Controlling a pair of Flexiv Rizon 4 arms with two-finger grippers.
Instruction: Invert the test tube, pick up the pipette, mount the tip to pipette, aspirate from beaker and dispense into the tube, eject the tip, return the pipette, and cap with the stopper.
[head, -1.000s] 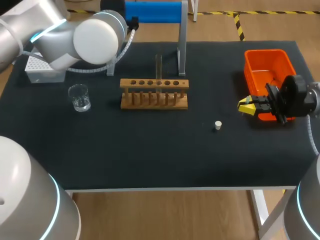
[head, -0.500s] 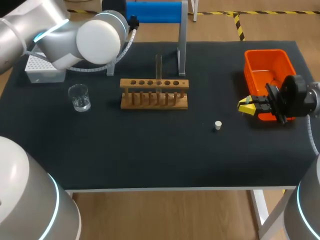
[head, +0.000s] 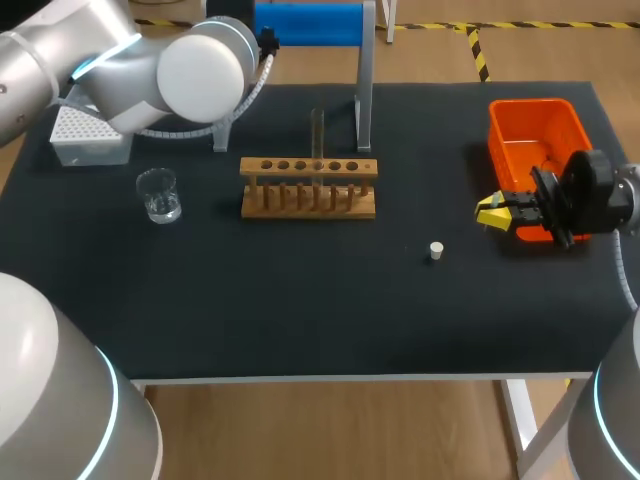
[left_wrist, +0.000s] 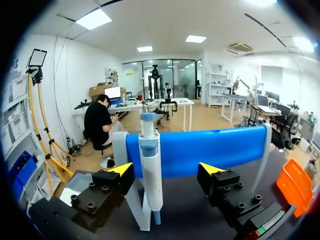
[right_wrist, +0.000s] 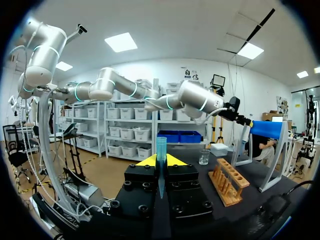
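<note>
Shifted a little, left tool (left_wrist: 165, 170) gapes before the pipette (left_wrist: 151, 175) — right tool (right_wrist: 161, 160) clamps a blue tip (right_wrist: 161, 146).

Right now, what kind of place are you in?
Likely a science lab bench for robots: a wooden test-tube rack, a small clear glass beaker and a blue-and-white pipette, with a blue plastic tip pinched in my right hand.

In the head view the left arm (head: 200, 66) has crept a little toward one o'clock. Its big white joint now sits slightly higher and nearer the left end of the blue bar (head: 305, 22) on the stand at the far edge of the bench (head: 300, 300).
</note>
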